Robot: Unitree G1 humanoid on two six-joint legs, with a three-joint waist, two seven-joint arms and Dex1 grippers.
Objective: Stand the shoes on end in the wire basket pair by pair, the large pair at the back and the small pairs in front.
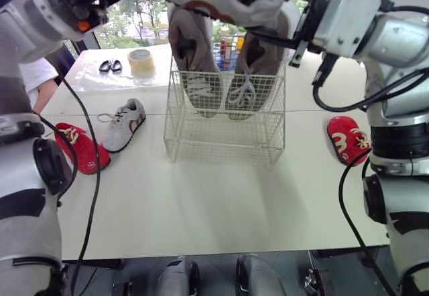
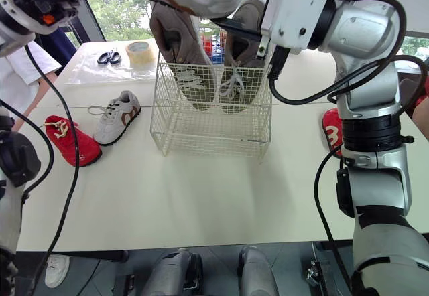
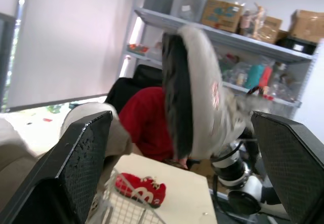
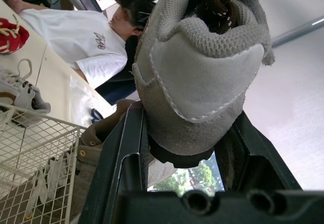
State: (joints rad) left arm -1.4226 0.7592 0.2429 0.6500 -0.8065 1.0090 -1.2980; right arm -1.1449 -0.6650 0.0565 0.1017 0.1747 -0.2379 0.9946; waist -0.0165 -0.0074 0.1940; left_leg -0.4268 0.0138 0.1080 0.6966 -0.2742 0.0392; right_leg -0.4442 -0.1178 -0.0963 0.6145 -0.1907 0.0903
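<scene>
Cluttered shelves (image 3: 228, 34) behind grey shoe (image 3: 198, 95)

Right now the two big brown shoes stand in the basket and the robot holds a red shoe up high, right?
No. Up high the robot holds a grey shoe, not a red one; the right wrist view shows it. The two big brown shoes do stand in the wire basket.

The top edge is cutting off the raised grey shoe (image 1: 228, 5), and the right arm (image 2: 365, 122) is hiding part of a red shoe (image 2: 330, 132).
</scene>
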